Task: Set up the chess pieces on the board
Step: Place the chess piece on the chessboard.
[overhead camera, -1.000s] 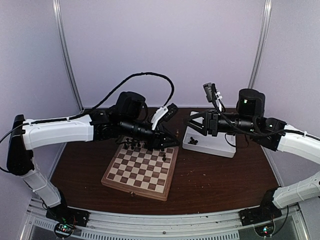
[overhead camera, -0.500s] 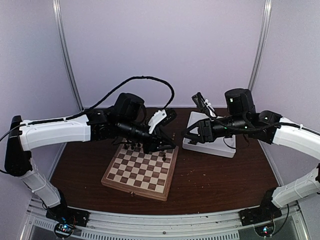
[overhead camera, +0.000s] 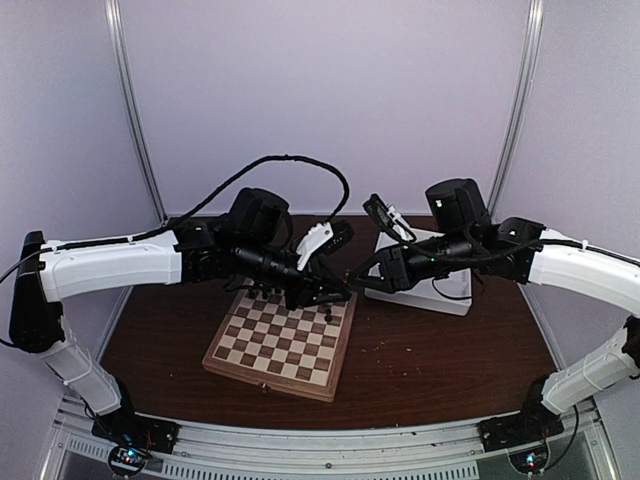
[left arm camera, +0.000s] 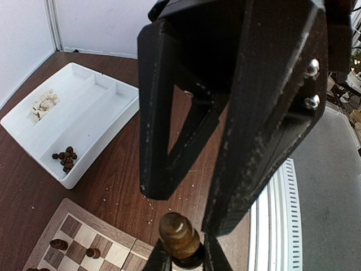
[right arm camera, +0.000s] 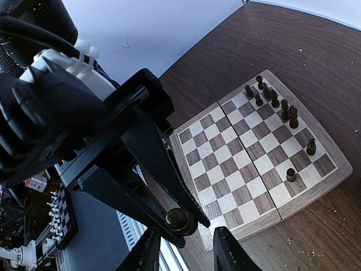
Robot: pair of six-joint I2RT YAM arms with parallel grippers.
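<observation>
My left gripper (overhead camera: 333,291) (left arm camera: 181,257) is shut on a dark brown chess piece (left arm camera: 179,236) (right arm camera: 180,220), held in the air off the board's far right corner. My right gripper (overhead camera: 364,279) (right arm camera: 186,252) meets it tip to tip, open, one finger on each side of the piece and not touching it. In the left wrist view its big black fingers (left arm camera: 163,113) loom above the piece. The board (overhead camera: 285,345) (right arm camera: 254,164) carries several dark pieces (right arm camera: 271,99) along its far rows, and two stand alone (right arm camera: 311,147).
A white compartment tray (overhead camera: 430,292) (left arm camera: 96,107) lies right of the board; it holds a few dark pieces (left arm camera: 65,159) and a pile of cream ones (left arm camera: 44,104). Crumbs dot the brown table (overhead camera: 430,350). A metal rail (overhead camera: 330,455) runs along the near edge.
My right arm has swung left from above the tray to the left gripper, and its jaws have narrowed. The left gripper has kept hold of the piece and shifted slightly left and nearer.
</observation>
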